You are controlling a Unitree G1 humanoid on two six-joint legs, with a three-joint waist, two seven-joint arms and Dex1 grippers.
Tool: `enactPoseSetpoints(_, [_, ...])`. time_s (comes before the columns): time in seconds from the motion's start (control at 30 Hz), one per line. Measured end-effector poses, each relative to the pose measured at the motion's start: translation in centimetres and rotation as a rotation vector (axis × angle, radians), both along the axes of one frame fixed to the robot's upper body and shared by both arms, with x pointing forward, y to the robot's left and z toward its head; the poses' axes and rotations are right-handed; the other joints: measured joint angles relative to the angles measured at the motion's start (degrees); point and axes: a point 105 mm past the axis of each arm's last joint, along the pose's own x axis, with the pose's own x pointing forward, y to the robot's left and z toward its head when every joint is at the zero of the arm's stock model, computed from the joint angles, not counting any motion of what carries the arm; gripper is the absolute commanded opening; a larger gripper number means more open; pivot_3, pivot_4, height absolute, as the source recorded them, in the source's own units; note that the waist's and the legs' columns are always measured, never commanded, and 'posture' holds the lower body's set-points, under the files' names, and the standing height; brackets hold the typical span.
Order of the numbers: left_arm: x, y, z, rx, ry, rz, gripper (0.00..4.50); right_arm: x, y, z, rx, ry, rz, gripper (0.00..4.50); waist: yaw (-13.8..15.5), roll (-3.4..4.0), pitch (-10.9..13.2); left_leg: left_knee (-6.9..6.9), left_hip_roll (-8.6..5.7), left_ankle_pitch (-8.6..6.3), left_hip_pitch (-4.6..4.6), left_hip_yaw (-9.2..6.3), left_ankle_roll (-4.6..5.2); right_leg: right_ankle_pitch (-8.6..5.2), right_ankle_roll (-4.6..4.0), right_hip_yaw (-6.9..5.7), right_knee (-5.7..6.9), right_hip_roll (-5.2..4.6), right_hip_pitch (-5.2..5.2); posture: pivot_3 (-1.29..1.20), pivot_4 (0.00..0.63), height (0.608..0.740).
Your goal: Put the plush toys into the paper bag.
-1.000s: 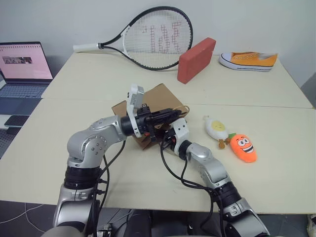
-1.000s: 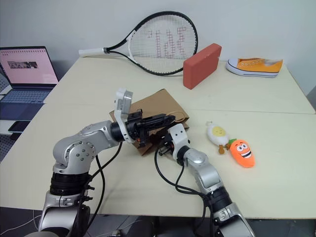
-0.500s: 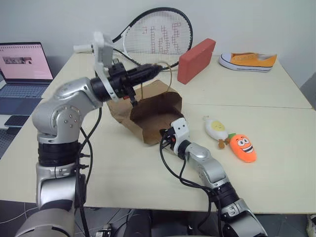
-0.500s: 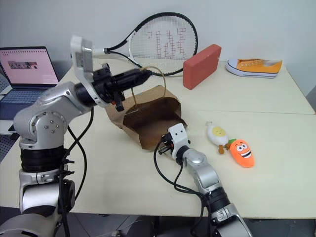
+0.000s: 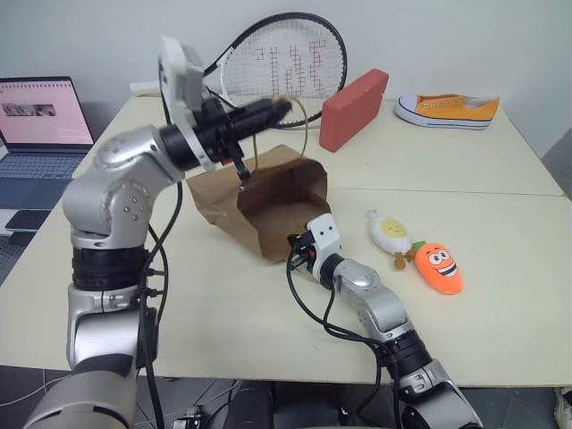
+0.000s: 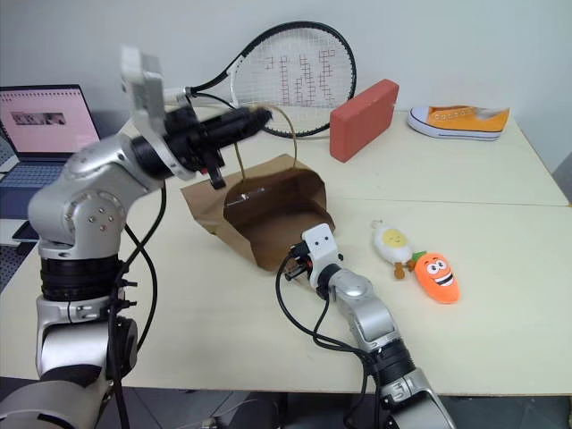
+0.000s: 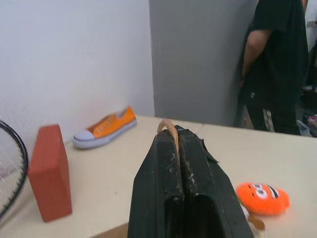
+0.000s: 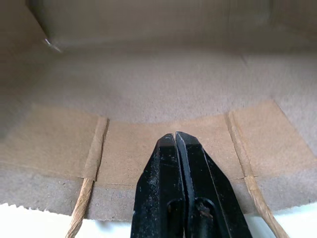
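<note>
L gripper (image 5: pixel 284 108) pinching bag handle (image 6: pixel 288 134); R gripper (image 8: pixel 177 141) shut, pinning lower lip. I'd hold paper bag (image 5: pixel 281 204) mouth wide, no tearing.

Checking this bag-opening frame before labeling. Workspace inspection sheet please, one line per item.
Surface: cream table, two tops butted together.
Job's things: paper bag lies on its side, mouth open toward the robot; egg plush and carrot plush on the table beside it, outside the bag.
Clutter: tennis racket, red block, orange sneaker at the far edge.
Grippers: left gripper shut on a loop handle, raised above the bag; right gripper shut, low at the bag's mouth, on the lower lip.
Cables: black cables hang along both arms.
Surroundings: open laptop on the robot's left; a person stands beyond the table.
</note>
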Motion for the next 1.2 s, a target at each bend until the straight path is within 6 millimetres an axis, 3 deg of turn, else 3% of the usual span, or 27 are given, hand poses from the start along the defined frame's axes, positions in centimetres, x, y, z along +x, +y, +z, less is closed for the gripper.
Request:
enactPoseSetpoints(0.3, [-1.9, -1.6, -3.3, 0.051, 0.065, -0.074, 0.0, 0.0, -1.3, 1.1, -0.007, -0.005, -0.009, 0.04, 0.09, 0.0, 0.01, -0.01, 0.0, 0.0, -0.11, -0.01, 0.0, -0.01, -0.01, -0.01, -0.02, 0.0, -0.1, 0.0, 0.15, 0.74])
enactPoseSetpoints(0.53, [-2.2, -1.9, -4.1, 0.063, 0.082, -0.08, 0.0, -2.5, -2.9, 3.8, -0.051, -0.069, 0.132, 0.04, 0.02, 0.0, 0.01, -0.04, 0.01, 0.0, -0.23, -0.01, 0.0, -0.03, -0.04, -0.02, -0.02, 0.01, -0.22, 0.0, 0.15, 0.74])
enactPoseSetpoints(0.67, [-2.4, -2.4, -4.4, 0.059, 0.092, -0.101, 0.0, -4.4, -4.1, 5.7, -0.052, -0.073, 0.242, 0.95, 0.2, 0.0, 0.01, -0.02, 0.01, 0.0, -0.25, -0.02, 0.0, -0.03, -0.03, -0.03, -0.03, 0.0, -0.22, 0.0, 0.15, 0.74])
enactPoseSetpoints(0.87, [-2.6, -2.9, -5.1, 0.064, 0.113, -0.124, 0.0, -6.0, -8.7, 8.6, -0.134, -0.105, 0.296, 3.12, 0.49, -0.01, 0.01, -0.03, 0.01, -0.01, -0.26, -0.01, 0.01, -0.06, -0.07, -0.05, -0.05, 0.0, -0.22, 0.0, 0.15, 0.74])
enactPoseSetpoints(1.0, [-3.0, -3.3, -5.4, 0.069, 0.119, -0.148, 0.0, -6.2, -11.4, 9.1, -0.233, -0.127, 0.262, 4.48, 0.47, -0.01, 0.01, -0.02, 0.0, -0.01, -0.28, 0.03, 0.01, -0.06, -0.07, -0.02, -0.07, -0.01, -0.22, 0.0, 0.15, 0.74])
enactPoseSetpoints(1.2, [-3.4, -3.0, -5.5, 0.076, 0.133, -0.164, 0.0, -6.1, -15.0, 7.5, -0.453, -0.15, 0.2, 4.48, 0.47, -0.03, 0.02, -0.02, 0.0, -0.01, -0.28, 0.09, 0.01, -0.07, -0.07, 0.0, -0.08, -0.01, -0.22, 0.0, 0.15, 0.74])
